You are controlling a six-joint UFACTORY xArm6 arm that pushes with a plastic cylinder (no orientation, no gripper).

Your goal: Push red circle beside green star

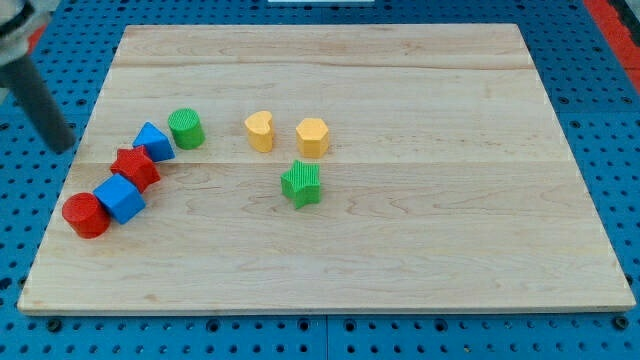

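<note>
Camera view: my tip is seen off the tabletop, touching nothing, at eleven o'clock from the red circle; the green star lies well apart.

One raised camera looks down at a slant across the whole counter.

The near edge runs along the view's bottom, the far edge near the top; blue pegboard frames it on every side.
</note>
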